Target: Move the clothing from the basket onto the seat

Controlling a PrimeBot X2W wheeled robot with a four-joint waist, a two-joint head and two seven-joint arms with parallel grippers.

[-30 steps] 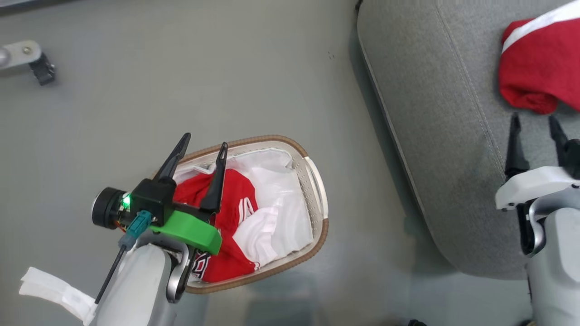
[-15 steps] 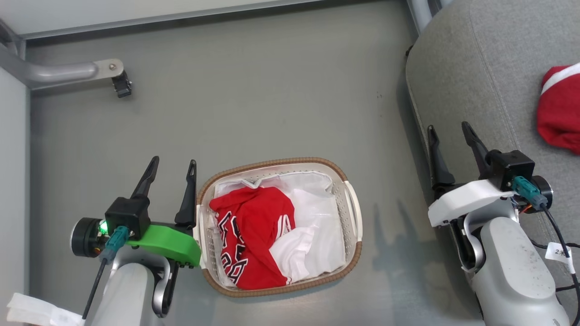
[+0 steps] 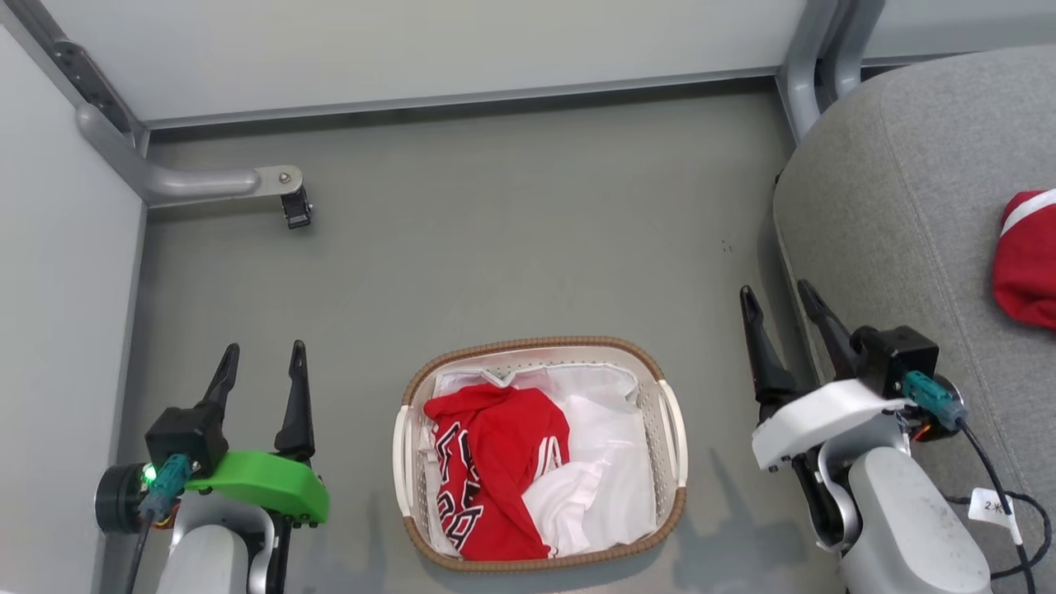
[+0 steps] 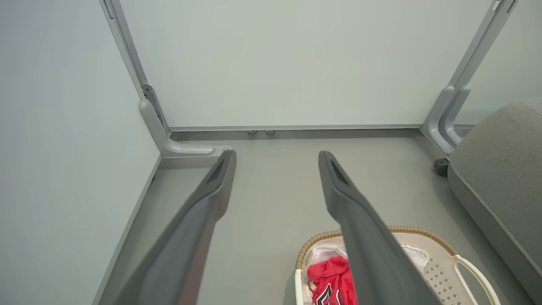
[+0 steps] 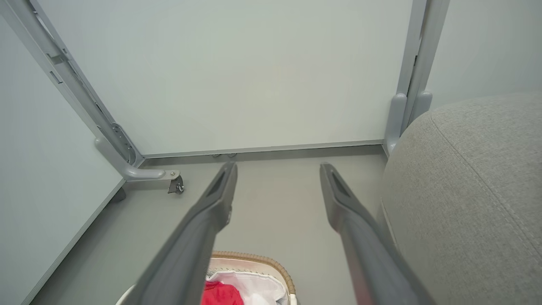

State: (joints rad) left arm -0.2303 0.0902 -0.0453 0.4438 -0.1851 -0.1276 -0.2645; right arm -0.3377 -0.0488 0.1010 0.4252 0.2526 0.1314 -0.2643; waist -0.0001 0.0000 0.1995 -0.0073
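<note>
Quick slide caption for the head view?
Left claw and right claw open, flanking basket holding a red jersey; another jersey on the seat.

Grey floor (image 3: 495, 247), castered frame leg (image 3: 206, 182)

garment (image 3: 1025, 262) on seat (image 3: 891, 247): cut by right edge | jersey (image 3: 495, 462) lettering: folded, unreadable | cable tag (image 3: 990, 505): too small

The basket (image 3: 670, 429) sits on the floor (image 3: 495, 247). In it, a jersey (image 3: 495, 462) lies in the left half, over a liner sheet (image 3: 615, 478) that fills the right half. The left claw (image 3: 264, 348) hangs left of the basket, apart from it. The right claw (image 3: 775, 289) hangs right of the basket, just beside the edge of the seat (image 3: 899, 247). The seat stands right of the basket, and a second jersey (image 3: 1027, 264) lies on it. Behind the basket to the left, a frame caster (image 3: 295, 210) rests on the floor before a wall panel (image 3: 462, 49).
</note>
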